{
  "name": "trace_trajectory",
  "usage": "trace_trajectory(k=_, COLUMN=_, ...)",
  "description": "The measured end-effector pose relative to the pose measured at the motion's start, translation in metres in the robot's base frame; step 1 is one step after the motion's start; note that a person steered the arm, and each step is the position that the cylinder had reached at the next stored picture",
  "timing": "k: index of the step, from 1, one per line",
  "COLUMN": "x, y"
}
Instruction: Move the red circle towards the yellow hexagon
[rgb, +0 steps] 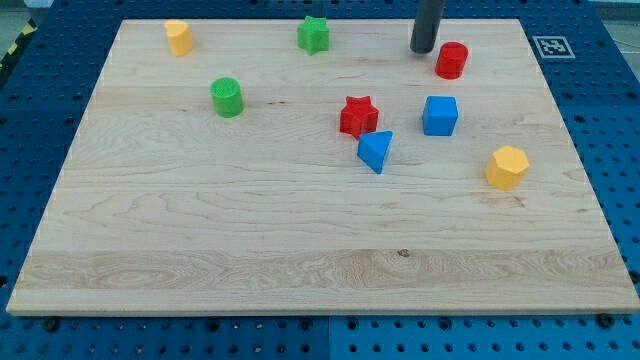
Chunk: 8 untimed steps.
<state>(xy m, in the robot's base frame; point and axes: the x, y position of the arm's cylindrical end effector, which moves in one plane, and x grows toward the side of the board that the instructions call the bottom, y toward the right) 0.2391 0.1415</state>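
One push looks lined up: my tip (423, 50) sits just beside the red circle (452, 60) on its upper-left, opposite the yellow hexagon (507, 166) lower right on the counter (200, 240); no fingers exist.

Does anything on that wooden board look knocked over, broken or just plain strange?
Nothing stands out. All the blocks sit flat on the board, none damaged. My tip stands just to the view's left of the red circle, far from the yellow hexagon.
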Motion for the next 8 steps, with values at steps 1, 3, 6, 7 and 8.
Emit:
trace_trajectory(k=1, x=-0.002, y=0.054)
trace_trajectory(k=3, x=0.033, y=0.052)
trace_trajectory(k=6, x=0.046, y=0.013)
trace_trajectory(k=7, x=0.072, y=0.018)
trace_trajectory(k=8, x=0.091, y=0.018)
